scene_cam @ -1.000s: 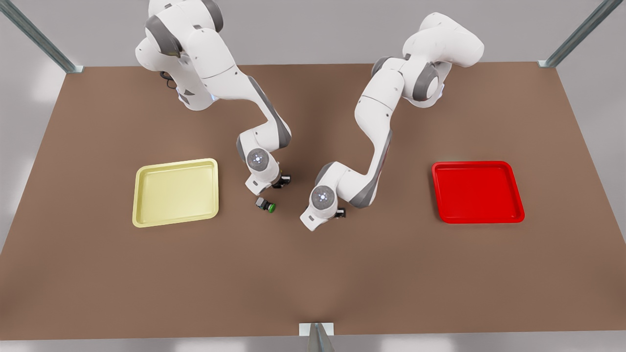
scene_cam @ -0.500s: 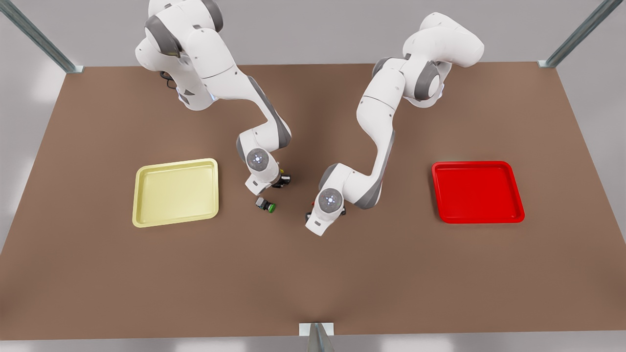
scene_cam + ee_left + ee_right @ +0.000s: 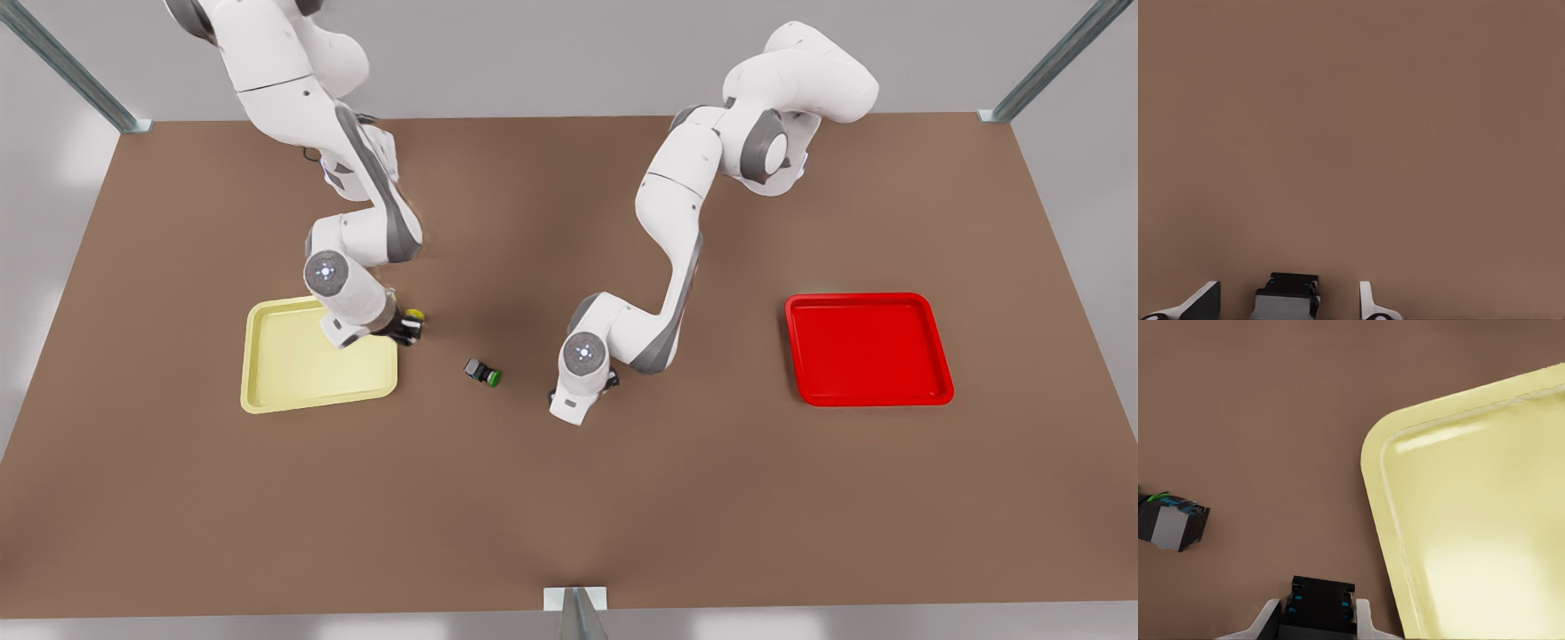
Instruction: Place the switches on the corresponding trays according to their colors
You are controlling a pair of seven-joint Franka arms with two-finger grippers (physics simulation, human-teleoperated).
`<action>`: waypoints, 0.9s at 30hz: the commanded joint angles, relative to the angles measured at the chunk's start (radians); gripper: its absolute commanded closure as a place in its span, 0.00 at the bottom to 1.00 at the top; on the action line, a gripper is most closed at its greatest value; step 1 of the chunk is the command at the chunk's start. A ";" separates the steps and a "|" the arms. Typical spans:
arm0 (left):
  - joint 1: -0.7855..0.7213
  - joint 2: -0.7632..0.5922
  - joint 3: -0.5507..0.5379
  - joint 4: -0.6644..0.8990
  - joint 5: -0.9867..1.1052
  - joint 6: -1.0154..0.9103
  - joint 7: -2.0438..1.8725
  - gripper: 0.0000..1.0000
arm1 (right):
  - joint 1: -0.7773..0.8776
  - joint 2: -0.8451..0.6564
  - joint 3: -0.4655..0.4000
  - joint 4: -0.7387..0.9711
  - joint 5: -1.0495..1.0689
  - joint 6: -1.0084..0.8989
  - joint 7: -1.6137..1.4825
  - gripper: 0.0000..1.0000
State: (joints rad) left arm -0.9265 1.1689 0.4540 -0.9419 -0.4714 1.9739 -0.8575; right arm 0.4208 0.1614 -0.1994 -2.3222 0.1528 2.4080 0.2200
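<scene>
My right gripper (image 3: 407, 329) is shut on the yellow-capped switch (image 3: 412, 315) and holds it just off the pale yellow tray's (image 3: 267, 400) corner, on the front view's left. In the right wrist view the fingers clamp that switch's black body (image 3: 1321, 607) beside the yellow tray (image 3: 1471, 520). My left gripper (image 3: 607, 382) is low over the table at centre right. Its fingers (image 3: 1368, 308) stand open on either side of a dark switch (image 3: 1286, 297) whose cap is hidden. The red tray (image 3: 867, 348) lies at the front view's right.
A green-capped switch (image 3: 483, 372) lies on its side on the brown table between the two grippers, and appears in the right wrist view (image 3: 1171, 520). Metal frame posts stand at the table's corners and front edge.
My right arm has swung toward the front view's left, carrying the yellow-capped switch from the table's centre to the yellow tray's edge. The left arm's wrist turned and shifted slightly.
</scene>
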 commanded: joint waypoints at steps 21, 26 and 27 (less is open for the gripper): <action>0.002 0.006 -0.009 0.000 -0.001 0.014 -0.025 0.32 | -0.220 0.027 0.089 0.718 -0.171 -0.733 -0.195 0.00; 0.005 -0.005 0.000 -0.002 0.002 0.000 0.025 0.30 | -0.316 -0.059 0.196 0.896 -0.185 -0.917 -0.195 0.00; 0.005 -0.006 0.000 -0.002 0.004 0.000 0.031 0.29 | -0.382 -0.089 0.251 0.857 -0.191 -0.909 -0.176 0.00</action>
State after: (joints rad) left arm -0.9227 1.1614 0.4541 -0.9443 -0.4705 1.9755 -0.8269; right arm 0.0378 0.0712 0.0527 -1.4684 -0.0395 1.4978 0.0443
